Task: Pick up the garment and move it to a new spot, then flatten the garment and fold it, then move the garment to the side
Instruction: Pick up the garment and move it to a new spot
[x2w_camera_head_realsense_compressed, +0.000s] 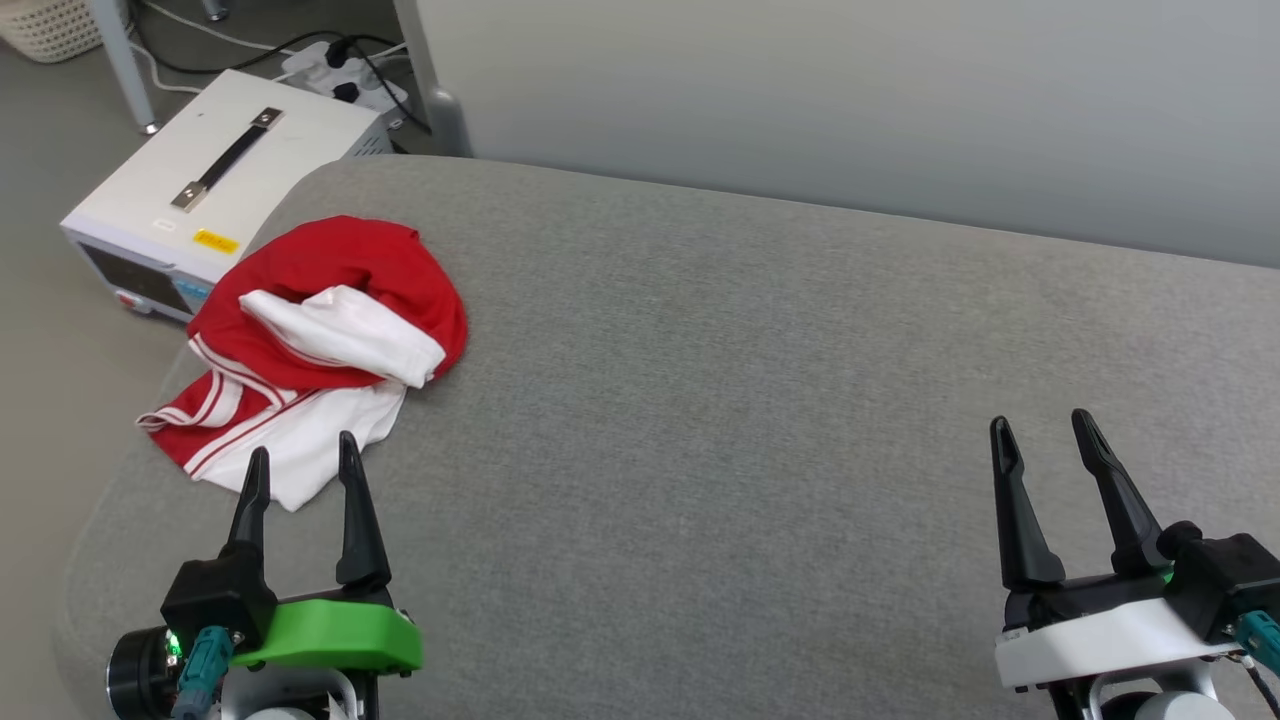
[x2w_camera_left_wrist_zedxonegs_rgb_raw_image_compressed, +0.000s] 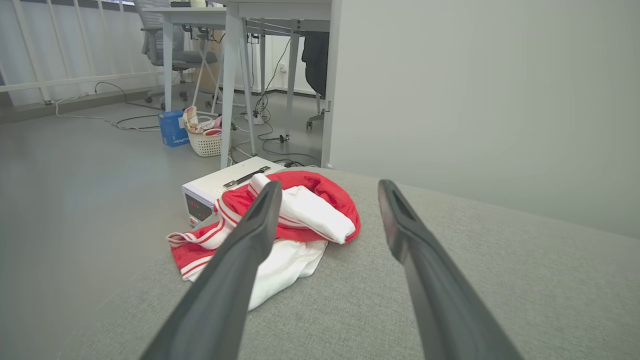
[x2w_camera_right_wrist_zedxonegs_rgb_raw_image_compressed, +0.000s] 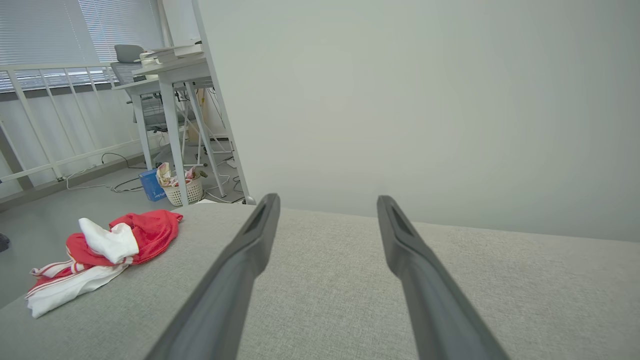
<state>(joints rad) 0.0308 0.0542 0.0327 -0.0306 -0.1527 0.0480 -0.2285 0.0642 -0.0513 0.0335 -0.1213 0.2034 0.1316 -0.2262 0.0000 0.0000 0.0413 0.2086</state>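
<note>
Head view: garment (x2w_camera_head_realsense_compressed: 330, 300) lies crumpled in a heap at the left edge of the grey cushion (x2w_camera_head_realsense_compressed: 700, 400), with a white box (x2w_camera_head_realsense_compressed: 200, 190) on the floor behind it. Left gripper (x2w_camera_head_realsense_compressed: 302, 448) is wide and empty, near the heap. Right gripper (x2w_camera_head_realsense_compressed: 1042, 420) is wide and empty, well apart from it.

Left gripper (x2w_camera_head_realsense_compressed: 303, 448): two long black tapered fingers (x2w_camera_head_realsense_compressed: 357, 530), green bracket (x2w_camera_head_realsense_compressed: 335, 635), teal connector (x2w_camera_head_realsense_compressed: 200, 665), small green light (x2w_camera_head_realsense_compressed: 173, 645).
Right gripper (x2w_camera_head_realsense_compressed: 1041, 420): matching black fingers, white bracket (x2w_camera_head_realsense_compressed: 1100, 640), teal plug (x2w_camera_head_realsense_compressed: 1260, 635).
</note>
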